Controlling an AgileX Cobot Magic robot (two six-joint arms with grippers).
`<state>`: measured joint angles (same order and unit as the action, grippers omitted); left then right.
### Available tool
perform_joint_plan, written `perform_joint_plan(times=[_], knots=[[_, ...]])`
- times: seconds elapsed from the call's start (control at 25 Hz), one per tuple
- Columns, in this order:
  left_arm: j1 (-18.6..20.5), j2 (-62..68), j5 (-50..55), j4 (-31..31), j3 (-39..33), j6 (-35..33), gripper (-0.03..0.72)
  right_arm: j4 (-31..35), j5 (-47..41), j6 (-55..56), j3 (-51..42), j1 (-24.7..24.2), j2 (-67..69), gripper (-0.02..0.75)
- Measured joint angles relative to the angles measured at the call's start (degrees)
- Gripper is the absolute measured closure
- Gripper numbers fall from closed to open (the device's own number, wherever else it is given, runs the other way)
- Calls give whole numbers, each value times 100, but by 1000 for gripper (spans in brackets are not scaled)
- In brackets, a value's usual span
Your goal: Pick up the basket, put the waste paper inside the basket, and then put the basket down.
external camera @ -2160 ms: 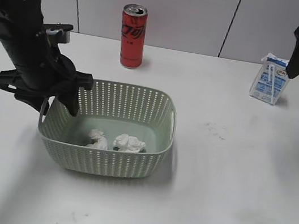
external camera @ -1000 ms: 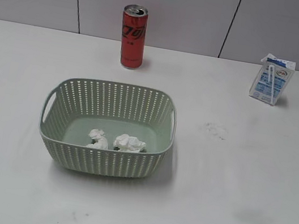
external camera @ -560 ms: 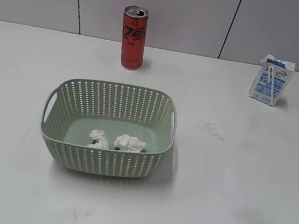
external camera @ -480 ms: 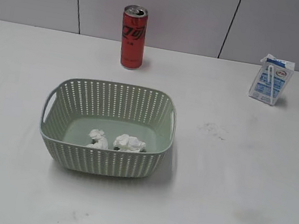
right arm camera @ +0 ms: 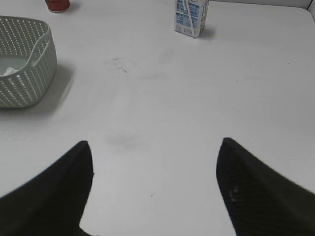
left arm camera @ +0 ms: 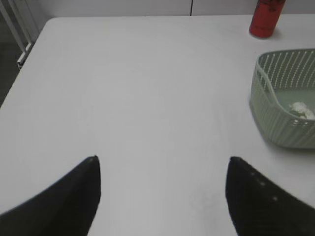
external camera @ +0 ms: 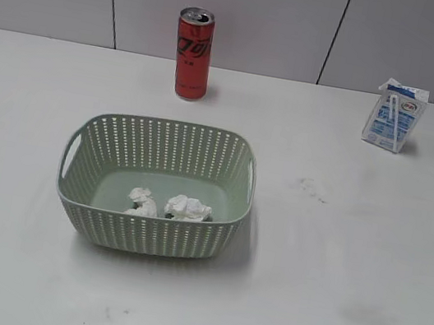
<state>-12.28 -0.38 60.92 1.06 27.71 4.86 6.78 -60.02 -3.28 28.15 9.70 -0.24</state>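
The pale green basket (external camera: 235, 153) stands on the white table, left of centre. Two white wads of waste paper (external camera: 187, 207) show inside it near the front wall; any third wad is hidden. The basket also shows at the right edge of the left wrist view (left arm camera: 280, 123), with paper (left arm camera: 301, 109) inside, and at the left edge of the right wrist view (right arm camera: 29, 73). My left gripper (left arm camera: 162, 167) is open and empty over bare table, well left of the basket. My right gripper (right arm camera: 153, 150) is open and empty, right of the basket. Neither arm shows in the exterior view.
A red can (external camera: 192, 52) stands behind the basket near the wall; it also shows in the left wrist view (left arm camera: 266, 17). A blue-and-white milk carton (external camera: 394, 115) stands at the back right, also in the right wrist view (right arm camera: 189, 17). The table's left edge (left arm camera: 24, 59) shows.
Both arms have left the exterior view; the left one was at the basket's left handle 2.2 s ago. The basket and paper have not moved over the last second.
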Motion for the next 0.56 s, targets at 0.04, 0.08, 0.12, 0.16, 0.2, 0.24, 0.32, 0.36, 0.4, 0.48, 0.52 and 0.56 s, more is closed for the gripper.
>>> perform_joint_plan(times=[0.04, 0.08, 0.12, 0.16, 0.2, 0.24, 0.32, 0.36, 0.4, 0.48, 0.52, 0.56], knots=[[0, 0, 64, -5, -30, 14, 107, 0, 0, 0, 0, 0, 0, 147], [0, 0, 95, -5, -37, 25, 107, 0, 0, 0, -5, 0, 0, 147], [0, 0, 113, -5, -48, 32, 107, -6, 0, 0, -5, 0, 0, 147], [0, 0, 120, -5, -48, 37, 107, -6, 0, 0, -5, 0, 0, 147], [0, 0, 120, -5, -48, 37, 107, 1, 0, 0, -5, 0, 0, 147], [0, 0, 120, -5, -48, 37, 107, 22, 0, 0, -5, 0, 0, 147], [0, 0, 120, -5, -48, 37, 107, 59, 0, 0, -5, 0, 0, 147], [0, 0, 120, -5, -48, 37, 107, 72, 0, 0, -5, 0, 0, 147], [0, 0, 120, -5, -48, 37, 107, 85, 0, 0, -5, 0, 0, 147], [0, 0, 120, -5, -48, 37, 107, 104, 0, 0, -5, 0, 0, 147], [0, 0, 120, -5, -48, 37, 107, 114, 0, 0, -5, 0, 0, 147], [0, 0, 120, -5, -48, 37, 107, 114, 0, 0, -5, 0, 0, 147]])
